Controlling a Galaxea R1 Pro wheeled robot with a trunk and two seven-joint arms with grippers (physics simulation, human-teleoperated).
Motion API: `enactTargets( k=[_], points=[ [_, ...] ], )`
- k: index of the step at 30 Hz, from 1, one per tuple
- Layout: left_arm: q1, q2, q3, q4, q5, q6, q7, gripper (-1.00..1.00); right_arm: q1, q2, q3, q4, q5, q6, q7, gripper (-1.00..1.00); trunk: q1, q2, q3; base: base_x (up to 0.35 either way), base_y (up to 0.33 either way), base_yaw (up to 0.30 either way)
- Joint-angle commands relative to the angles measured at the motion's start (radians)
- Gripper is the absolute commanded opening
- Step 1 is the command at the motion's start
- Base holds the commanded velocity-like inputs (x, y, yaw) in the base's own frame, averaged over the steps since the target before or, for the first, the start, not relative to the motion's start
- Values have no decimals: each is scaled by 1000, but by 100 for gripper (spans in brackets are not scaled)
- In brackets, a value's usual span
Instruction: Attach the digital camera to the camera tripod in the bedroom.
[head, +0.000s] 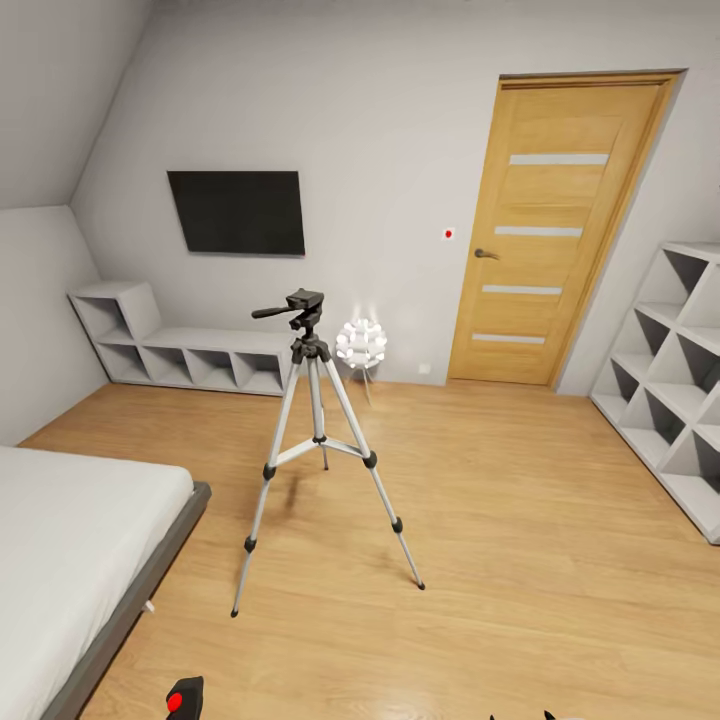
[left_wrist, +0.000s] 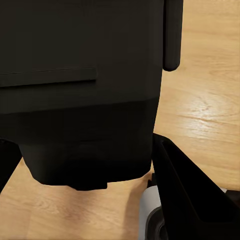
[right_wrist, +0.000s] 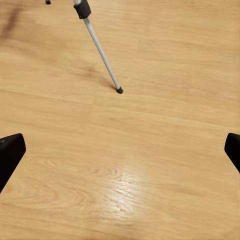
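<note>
1. Though the left wrist view is mostly blocked by the digital camera, a black boxy body pressed close to the lens, one dark finger of the left gripper shows beside it; fingers closed on the camera.
2. Head view cuts the camera off at the bottom edge: just a black top w/ round red button.
3. Right gripper: only the two black fingertips show at opp. edges of the right wrist view, spread wide, nothing between them but floor.
4. Floor is light wood planks w/ a soft glare patch; one tripod foot rests on it ahead of the right gripper.
5. Bedroom: white walls, sloped ceiling at left, wooden door at back right, dark wall TV, low white cubby shelf under it, cube shelving at right, bed at near left, glowing globe lamp.
6. Camera tripod stands mid-floor, near the bed's foot corner: three silver-grey legs, black joints, black head w/ pan handle pointing left. Head bare.
</note>
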Motion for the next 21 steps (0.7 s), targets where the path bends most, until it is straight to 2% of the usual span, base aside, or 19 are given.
enactTargets(
  k=[1, 21],
  points=[
    [-2, -1, -9, 3, 3, -5, 3, -100, -1, 0, -3, 1, -2, -3, 6, 100, 1, -2, -2, 0, 0, 0],
    [-2, -1, -9, 3, 3, -5, 3, -100, -1, 2, -1, 1, -1, -1, 7, 100, 1, -2, -2, 0, 0, 0]
  ],
)
